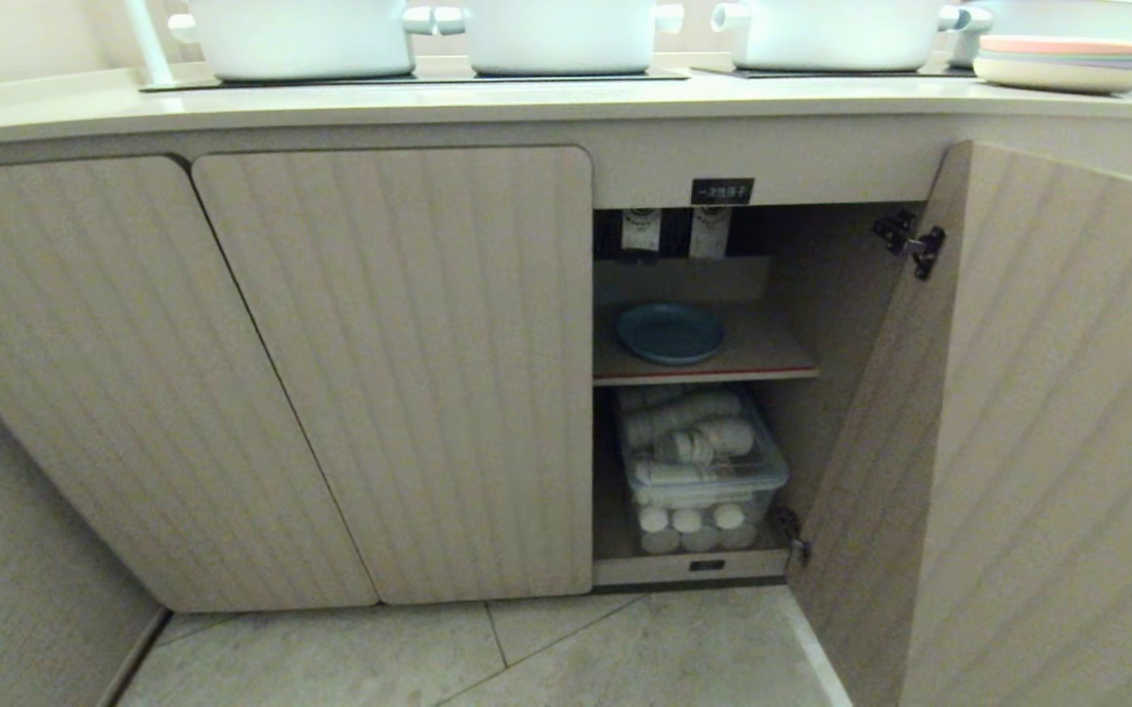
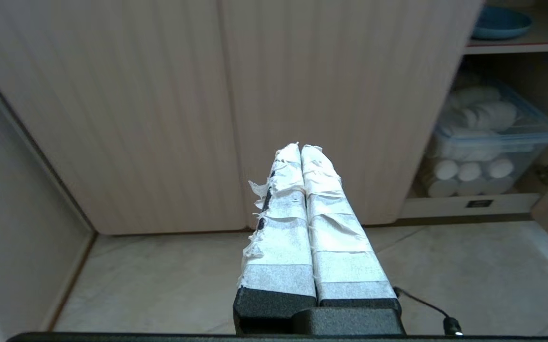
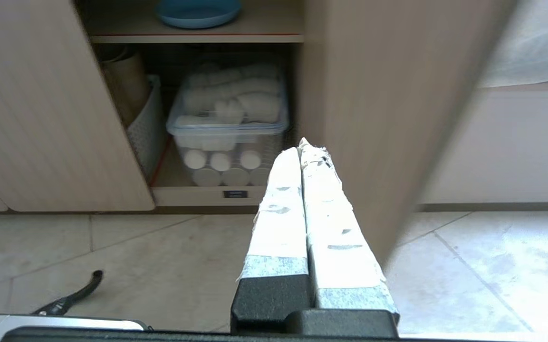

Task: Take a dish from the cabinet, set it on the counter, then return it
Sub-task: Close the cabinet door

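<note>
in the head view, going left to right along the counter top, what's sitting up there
first white pot → second white pot → third white pot → stack of pastel plates at the far right, all on the counter.

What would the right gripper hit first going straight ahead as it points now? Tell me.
Probably the open cabinet door: the shut right gripper points at that door's inner edge, beside the clear bin. Depth is unclear, so it might slip past.
</note>
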You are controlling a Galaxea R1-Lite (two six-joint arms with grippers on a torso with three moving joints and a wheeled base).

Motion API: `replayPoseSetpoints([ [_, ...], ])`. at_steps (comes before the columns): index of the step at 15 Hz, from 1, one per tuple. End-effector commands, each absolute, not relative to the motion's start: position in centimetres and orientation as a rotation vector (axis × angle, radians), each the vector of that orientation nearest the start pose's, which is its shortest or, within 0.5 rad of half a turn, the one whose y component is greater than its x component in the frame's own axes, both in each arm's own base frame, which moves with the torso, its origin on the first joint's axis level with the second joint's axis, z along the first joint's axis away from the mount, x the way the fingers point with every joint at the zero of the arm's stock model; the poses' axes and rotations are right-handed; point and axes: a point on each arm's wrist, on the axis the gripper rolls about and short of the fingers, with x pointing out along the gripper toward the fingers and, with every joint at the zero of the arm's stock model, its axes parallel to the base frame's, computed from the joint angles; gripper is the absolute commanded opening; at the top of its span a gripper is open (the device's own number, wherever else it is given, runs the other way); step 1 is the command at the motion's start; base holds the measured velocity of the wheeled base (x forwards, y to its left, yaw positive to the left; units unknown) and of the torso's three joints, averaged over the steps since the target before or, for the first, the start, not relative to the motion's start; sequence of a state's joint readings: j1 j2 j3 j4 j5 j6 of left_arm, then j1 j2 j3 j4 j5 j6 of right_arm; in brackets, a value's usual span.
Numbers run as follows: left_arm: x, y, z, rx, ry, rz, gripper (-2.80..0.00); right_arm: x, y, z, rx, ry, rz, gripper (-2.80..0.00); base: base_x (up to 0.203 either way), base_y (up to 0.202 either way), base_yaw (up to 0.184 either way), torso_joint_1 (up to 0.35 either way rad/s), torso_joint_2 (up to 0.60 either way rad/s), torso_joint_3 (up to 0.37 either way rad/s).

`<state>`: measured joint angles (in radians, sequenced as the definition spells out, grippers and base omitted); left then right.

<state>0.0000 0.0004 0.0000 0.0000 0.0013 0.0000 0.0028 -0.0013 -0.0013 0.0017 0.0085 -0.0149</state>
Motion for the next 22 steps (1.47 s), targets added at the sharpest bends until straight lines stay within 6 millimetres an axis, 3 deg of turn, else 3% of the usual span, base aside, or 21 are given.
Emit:
replayPoseSetpoints([
  [1,-2.28,0.00,7.55,0.000,0.000,0.002,-2.80,-2.29,0.01,7.57,-0.018,0.000,0.011,-2.80,0.000,-0.196,0.005,-0.002,0.01,0.002],
  [4,-2.28,0.00,7.55,0.000,0.000,0.002,-2.80,-2.29,0.01,7.57,-0.020,0.000,0.012,-2.80,0.000,-0.155,0.001,0.004,0.00,0.000],
  [22,-2.28,0.00,7.55,0.000,0.000,0.000,-2.80,-2.29,0.01,7.58,-0.032,-0.001,0.011,-2.80,0.000,0.000,0.000,0.000,0.00,0.000],
])
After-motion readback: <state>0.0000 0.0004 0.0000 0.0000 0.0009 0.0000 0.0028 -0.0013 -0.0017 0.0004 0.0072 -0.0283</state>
